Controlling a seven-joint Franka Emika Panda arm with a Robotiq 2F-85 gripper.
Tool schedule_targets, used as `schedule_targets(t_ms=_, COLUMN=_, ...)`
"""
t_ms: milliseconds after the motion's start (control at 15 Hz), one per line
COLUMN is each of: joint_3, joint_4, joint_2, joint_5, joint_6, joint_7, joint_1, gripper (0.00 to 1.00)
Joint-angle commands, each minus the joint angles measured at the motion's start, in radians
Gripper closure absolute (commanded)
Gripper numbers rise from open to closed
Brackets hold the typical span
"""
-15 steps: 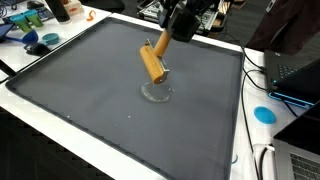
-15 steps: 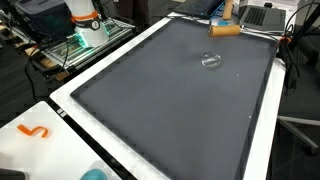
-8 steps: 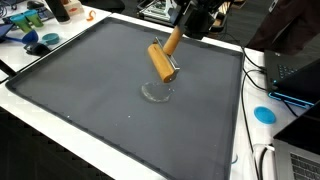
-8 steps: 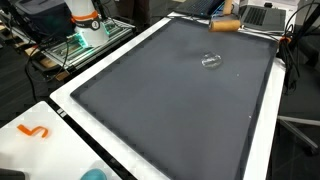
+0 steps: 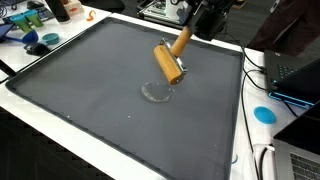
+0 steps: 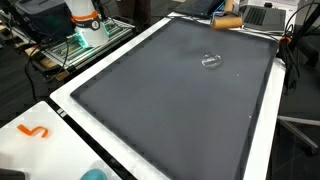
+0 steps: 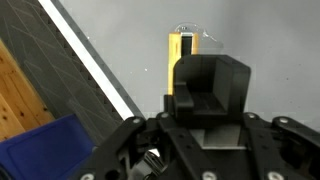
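Gripper (image 5: 191,27) clamped on the handle of the wooden tool (image 5: 169,61), which hangs tilted in the air above the grey mat (image 5: 80,85). Clear dish (image 5: 156,92) sits on the mat below, untouched.

I see a white table (image 5: 45,130) under a dark grey mat (image 5: 90,90) — a cluttered bench (image 6: 55,42) behind, a laptop (image 5: 295,75) at one edge, dark floor (image 6: 295,162) beyond.
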Motion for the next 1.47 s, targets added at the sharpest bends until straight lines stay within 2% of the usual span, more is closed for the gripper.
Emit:
schedule_targets(t_ms=0, joint_3=0.006, joint_4=0.024, joint_2=0.013, joint_5=-0.039, joint_6=-0.033, joint_7=0.037, joint_1=0.016, gripper=0.77)
schedule_targets(t_ms=667, joint_3=0.015, joint_4=0.039, joint_2=0.037, joint_5=-0.006, joint_6=-0.067, joint_7=0.016, joint_1=0.012, gripper=0.77)
schedule_targets(t_ms=1400, joint_3=0.018, joint_4=0.051, joint_2=0.059, joint_5=0.039, joint_6=-0.036, joint_7=-0.045, joint_1=-0.011, gripper=0.77)
